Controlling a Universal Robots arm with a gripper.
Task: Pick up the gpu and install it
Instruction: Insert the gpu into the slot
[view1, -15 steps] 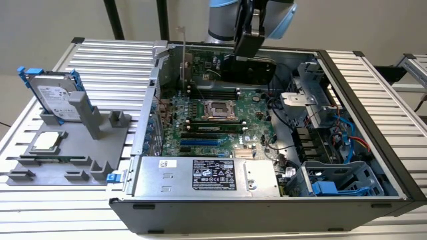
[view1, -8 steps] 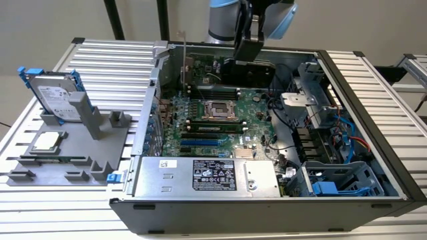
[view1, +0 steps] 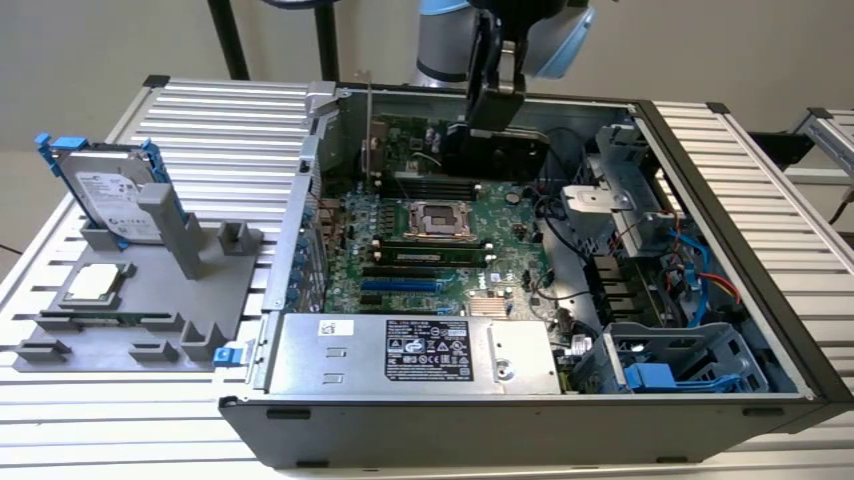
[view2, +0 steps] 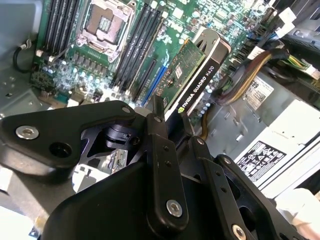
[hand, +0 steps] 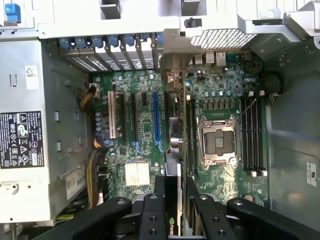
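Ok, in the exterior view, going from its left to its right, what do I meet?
Hard drive standing in the grey holder → processor chip lying flat on the holder → open computer case, left wall → gripper holding the gpu over the motherboard → blue cables → case's right wall.

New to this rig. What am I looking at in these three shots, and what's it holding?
It is one robot arm working over an open computer case. The exterior view comes from a camera off the arm; both wrist views come from cameras riding near the arm's wrist, looking down past the end effector at the motherboard. The end effector is shut on the gpu, a green card with a black cooler, held above the board. On the grey stand at the exterior view's left sit a hard drive and a processor chip.
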